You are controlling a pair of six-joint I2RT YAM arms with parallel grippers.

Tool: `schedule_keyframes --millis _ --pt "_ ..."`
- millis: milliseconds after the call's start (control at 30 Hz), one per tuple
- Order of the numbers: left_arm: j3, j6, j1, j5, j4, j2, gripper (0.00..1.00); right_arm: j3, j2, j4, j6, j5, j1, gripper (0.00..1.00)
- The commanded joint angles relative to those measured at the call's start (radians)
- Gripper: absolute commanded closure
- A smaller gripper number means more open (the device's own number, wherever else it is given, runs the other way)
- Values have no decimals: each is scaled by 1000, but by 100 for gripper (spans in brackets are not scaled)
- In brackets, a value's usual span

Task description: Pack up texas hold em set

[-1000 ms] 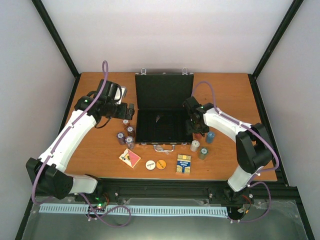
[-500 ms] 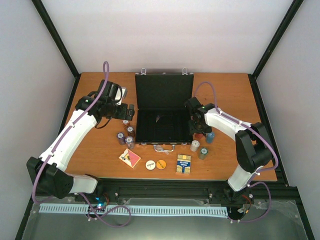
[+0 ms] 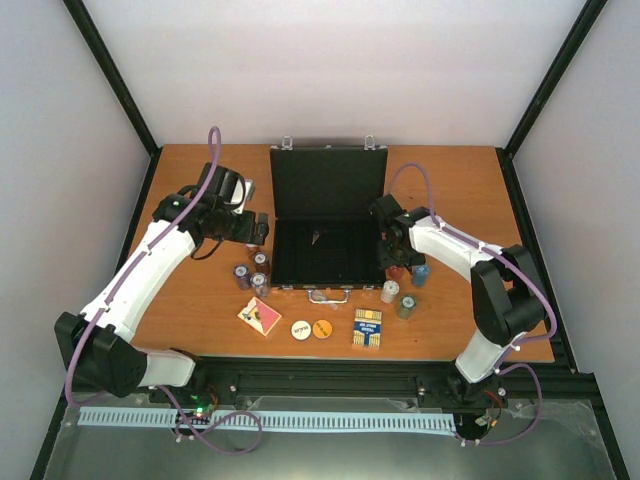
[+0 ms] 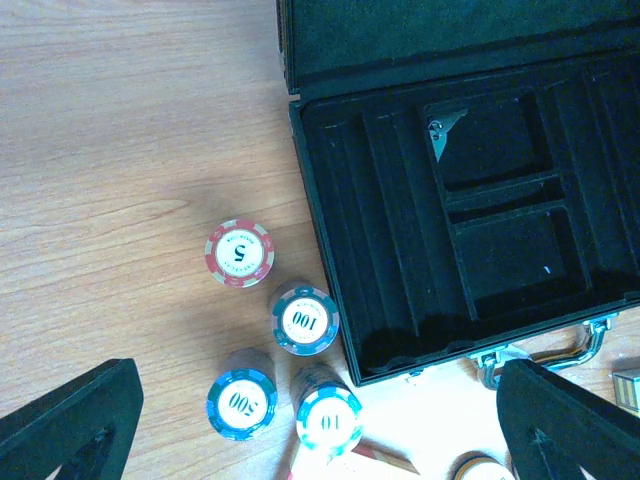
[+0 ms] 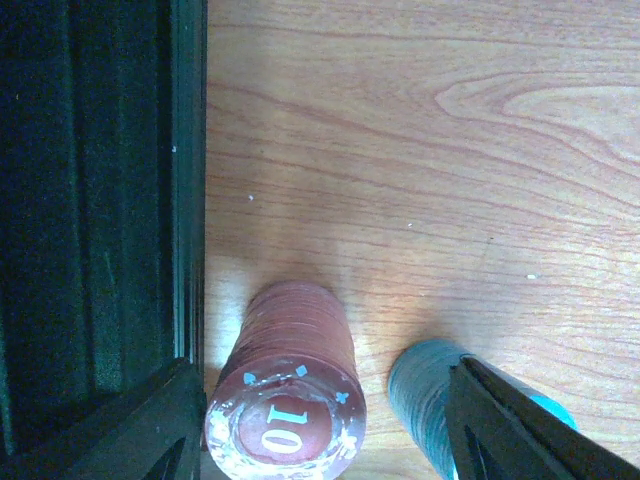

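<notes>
The black case (image 3: 325, 215) lies open at the table's middle, its tray empty (image 4: 470, 220). My left gripper (image 3: 258, 228) is open and empty, left of the case, above several chip stacks: a red 5 (image 4: 240, 252), a 100 (image 4: 305, 320), a 500 (image 4: 241, 402) and a 10 (image 4: 329, 420). My right gripper (image 3: 396, 256) is open and straddles a red 10 stack (image 5: 290, 400) beside the case's right wall (image 5: 185, 200). A teal stack (image 5: 425, 390) stands by its right finger (image 5: 530, 430). The left finger (image 5: 130, 430) is next to the red stack.
Near the front edge lie a red card deck (image 3: 259, 316), a white disc (image 3: 299, 328), an orange disc (image 3: 321, 328) and a blue-yellow deck (image 3: 368, 328). A white stack (image 3: 390, 291) and a grey-green stack (image 3: 406, 305) stand right of the case handle (image 3: 328, 296).
My right gripper has shifted slightly towards the near side, over the red stack. My left gripper has edged a little towards the front. No object has moved.
</notes>
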Motion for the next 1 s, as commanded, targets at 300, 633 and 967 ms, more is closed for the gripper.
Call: schedule_keyframes --millis 300,633,967 --pt "-18 -6 -5 2 0 4 0 -1 24 20 -23 -46 -5 31" --pt "-22 -4 -5 0 -2 2 0 -15 63 35 -15 -36 -5 56" --pt "-30 -6 -5 -2 1 1 0 34 11 -32 -14 -4 -6 83"
